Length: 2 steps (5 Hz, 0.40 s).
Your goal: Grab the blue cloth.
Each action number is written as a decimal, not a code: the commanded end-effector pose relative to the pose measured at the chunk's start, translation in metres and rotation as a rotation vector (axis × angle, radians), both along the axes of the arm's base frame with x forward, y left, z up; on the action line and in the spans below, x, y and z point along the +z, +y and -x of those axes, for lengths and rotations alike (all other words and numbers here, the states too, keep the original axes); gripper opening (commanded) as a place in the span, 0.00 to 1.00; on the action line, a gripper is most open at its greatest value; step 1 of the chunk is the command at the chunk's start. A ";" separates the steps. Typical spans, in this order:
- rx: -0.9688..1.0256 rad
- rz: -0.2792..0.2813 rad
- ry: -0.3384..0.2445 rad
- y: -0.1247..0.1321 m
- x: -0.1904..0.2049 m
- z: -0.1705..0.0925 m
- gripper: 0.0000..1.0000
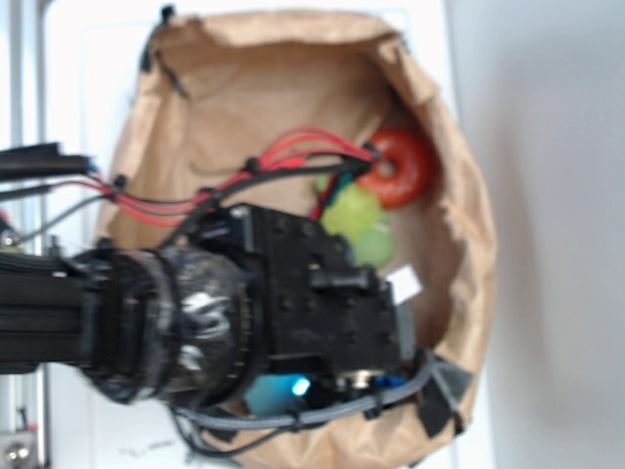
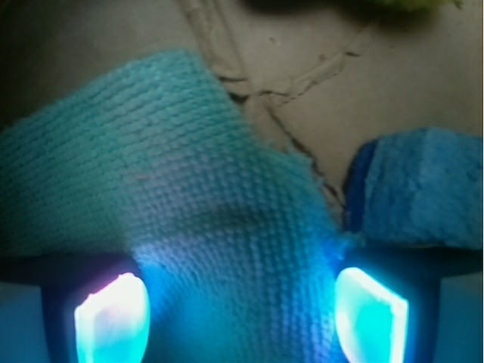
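The blue cloth (image 2: pixel 174 204) is a pale teal terry towel lying on brown paper, and it fills most of the wrist view. My gripper (image 2: pixel 240 318) hangs directly over its near part and is open. Its two glowing fingertips (image 2: pixel 110 318) stand wide apart, with the cloth lying between them and lit blue by their glow. In the exterior view my black arm (image 1: pixel 293 303) covers the cloth except for a teal patch (image 1: pixel 266 393) under the wrist.
A thick bright-blue sponge block (image 2: pixel 423 189) lies just right of the cloth, close to the right fingertip. A red ring (image 1: pixel 398 168) and a yellow-green soft item (image 1: pixel 356 223) sit farther back. Crumpled brown paper walls (image 1: pixel 469 225) ring the whole area.
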State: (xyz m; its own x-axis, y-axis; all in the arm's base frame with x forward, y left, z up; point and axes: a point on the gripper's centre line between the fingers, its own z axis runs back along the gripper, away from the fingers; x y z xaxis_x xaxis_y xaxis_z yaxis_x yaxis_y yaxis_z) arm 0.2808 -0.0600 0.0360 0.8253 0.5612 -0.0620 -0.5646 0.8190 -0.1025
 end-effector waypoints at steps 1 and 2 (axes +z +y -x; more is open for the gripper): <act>-0.016 -0.006 -0.061 0.009 0.036 0.003 0.00; -0.009 0.003 -0.089 0.020 0.046 0.004 0.00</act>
State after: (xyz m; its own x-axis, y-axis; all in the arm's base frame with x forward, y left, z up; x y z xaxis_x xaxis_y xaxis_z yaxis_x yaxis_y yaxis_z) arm 0.2753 -0.0479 0.0588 0.8277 0.5595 -0.0431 -0.5601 0.8191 -0.1238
